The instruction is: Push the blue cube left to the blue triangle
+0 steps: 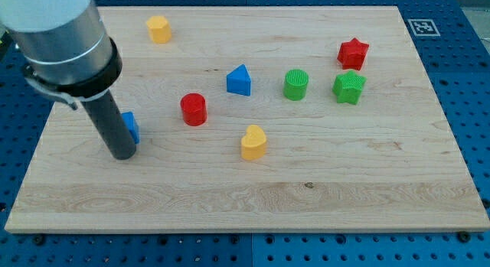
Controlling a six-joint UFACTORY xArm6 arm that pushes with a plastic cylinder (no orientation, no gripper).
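Resting on the pale wooden worktop (367, 175), my tip (123, 154) touches the smooth blue cube (132, 126), mostly hidden behind the rod, well left of the blue triangle (240, 80); no jaws exist.

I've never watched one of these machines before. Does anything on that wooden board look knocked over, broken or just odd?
Nothing is damaged or spilled. The only oddity: the blue cube is mostly hidden behind the dark rod, with my tip right against it at the view's left.

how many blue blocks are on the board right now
2. The blue triangle sits near the board's middle, toward the view's top. The blue cube is at the view's left, mostly hidden behind my rod, just above my tip.
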